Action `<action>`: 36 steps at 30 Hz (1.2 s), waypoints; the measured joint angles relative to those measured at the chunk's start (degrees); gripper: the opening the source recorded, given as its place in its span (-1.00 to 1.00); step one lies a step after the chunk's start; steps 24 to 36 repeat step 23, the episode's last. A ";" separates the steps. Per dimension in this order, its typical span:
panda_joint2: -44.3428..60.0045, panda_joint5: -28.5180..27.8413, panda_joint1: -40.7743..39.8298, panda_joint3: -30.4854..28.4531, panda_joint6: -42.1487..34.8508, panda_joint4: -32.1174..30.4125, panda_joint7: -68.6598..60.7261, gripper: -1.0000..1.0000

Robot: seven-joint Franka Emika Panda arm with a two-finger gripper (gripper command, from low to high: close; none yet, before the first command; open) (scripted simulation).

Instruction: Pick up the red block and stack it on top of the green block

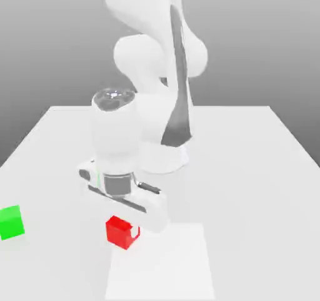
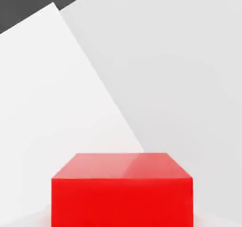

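The red block [image 1: 117, 231] rests on the white table [image 1: 250, 168], near the front and a little towards the exterior view's left. My gripper [image 1: 125, 229] has come straight down over it and is shut on it; one white fingertip [image 1: 135, 233] lies against the block's side. In the hand view the red block [image 2: 122, 193] is very close, its top face and one side showing. The green block [image 1: 11, 223] sits on the table at the exterior view's far left, well apart from the red one.
The arm's white base [image 1: 164, 149] stands behind the hand at the table's middle. A brighter white rectangle [image 1: 159, 262] marks the table surface under and in front of the red block. The table's far edge meets a grey backdrop.
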 joint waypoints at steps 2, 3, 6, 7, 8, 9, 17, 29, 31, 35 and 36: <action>-1.45 0.03 -2.03 -1.23 -2.41 0.93 -2.69 -1.00; -1.48 0.13 -3.61 -2.07 -3.31 1.80 -4.80 -1.00; -0.81 0.51 -9.54 -4.57 -5.69 4.82 -11.96 -1.00; -0.50 0.65 -11.40 -5.27 -6.45 5.88 -14.43 -1.00; -0.19 0.78 -13.24 -5.91 -7.20 6.94 -16.91 -1.00; 0.14 0.92 -15.04 -6.63 -7.95 8.00 -19.41 -1.00; 5.60 3.29 -26.14 -10.37 -9.71 15.03 -36.54 -1.00; 11.48 5.86 -27.33 -8.86 -4.43 15.52 -38.84 1.00; 11.48 5.86 -27.33 -8.86 -4.43 15.52 -38.84 1.00; 11.48 5.86 -27.33 -8.86 -4.43 15.52 -38.84 1.00; 11.48 5.86 -27.33 -8.86 -4.43 15.52 -38.84 1.00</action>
